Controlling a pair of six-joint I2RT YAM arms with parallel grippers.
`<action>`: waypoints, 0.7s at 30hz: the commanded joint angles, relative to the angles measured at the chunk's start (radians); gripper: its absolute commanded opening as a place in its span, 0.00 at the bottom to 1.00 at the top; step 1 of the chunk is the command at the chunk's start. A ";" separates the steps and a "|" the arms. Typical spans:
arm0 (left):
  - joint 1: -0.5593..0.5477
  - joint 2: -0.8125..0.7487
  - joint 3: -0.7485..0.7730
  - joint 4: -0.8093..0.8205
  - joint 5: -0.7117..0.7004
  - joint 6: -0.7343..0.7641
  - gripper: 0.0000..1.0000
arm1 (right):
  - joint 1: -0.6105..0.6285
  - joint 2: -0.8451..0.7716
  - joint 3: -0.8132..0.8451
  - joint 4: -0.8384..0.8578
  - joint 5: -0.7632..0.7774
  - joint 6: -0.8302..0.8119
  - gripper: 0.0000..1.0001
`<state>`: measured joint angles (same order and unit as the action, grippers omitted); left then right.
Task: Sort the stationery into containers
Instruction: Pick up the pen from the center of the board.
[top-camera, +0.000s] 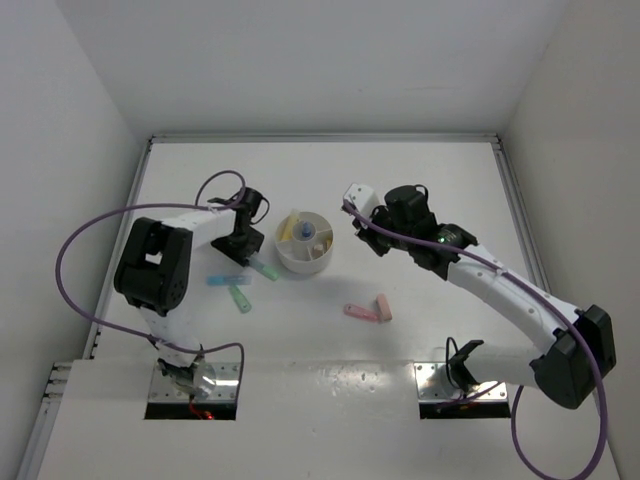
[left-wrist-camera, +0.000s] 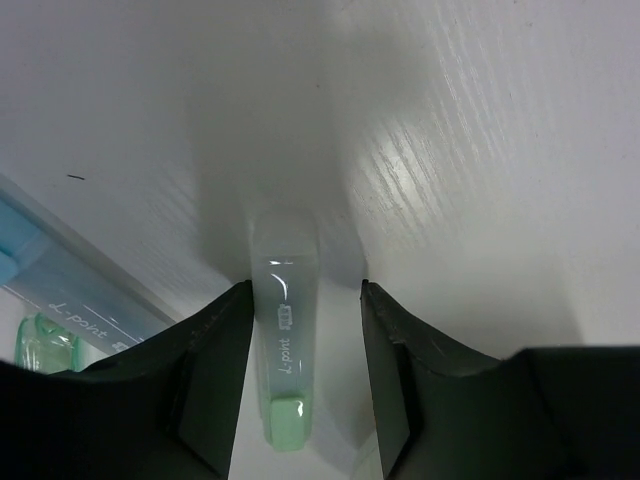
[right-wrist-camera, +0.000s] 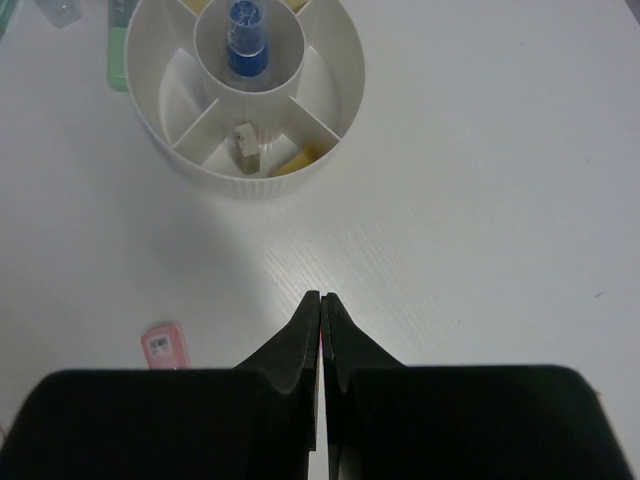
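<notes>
My left gripper (top-camera: 246, 250) is open just left of the round white divided dish (top-camera: 283, 257). In the left wrist view its jaws (left-wrist-camera: 305, 288) stand either side of a mint green bar (left-wrist-camera: 285, 340) lying on the table, the left jaw close against it. This bar also shows from above (top-camera: 264, 269). My right gripper (top-camera: 366, 240) is right of the dish, shut and empty (right-wrist-camera: 321, 296), above bare table. The dish (right-wrist-camera: 345, 90) holds a blue piece (right-wrist-camera: 247, 45) in its centre cup, a beige block (right-wrist-camera: 246, 140) and a yellow piece (right-wrist-camera: 297, 160) in its wedges.
A light blue bar (top-camera: 225, 280) and a second green piece (top-camera: 240, 298) lie left of the dish in front. Two pink pieces (top-camera: 360, 312) (top-camera: 384, 306) lie in front of the right arm; one shows in the right wrist view (right-wrist-camera: 165, 347). Walls enclose the table.
</notes>
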<state>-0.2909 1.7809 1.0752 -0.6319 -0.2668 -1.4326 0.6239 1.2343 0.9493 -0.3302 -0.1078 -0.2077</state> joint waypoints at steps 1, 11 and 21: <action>0.010 0.066 0.032 -0.054 0.037 0.020 0.52 | -0.003 -0.039 -0.001 0.022 -0.006 -0.007 0.00; -0.020 0.120 0.063 -0.172 0.014 0.040 0.36 | -0.003 -0.078 -0.001 0.022 -0.015 -0.007 0.00; -0.021 0.043 0.127 -0.163 -0.057 0.103 0.00 | -0.003 -0.087 -0.011 0.022 -0.024 -0.007 0.00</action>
<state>-0.3027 1.8587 1.1835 -0.7612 -0.2687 -1.3636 0.6239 1.1687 0.9459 -0.3321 -0.1135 -0.2100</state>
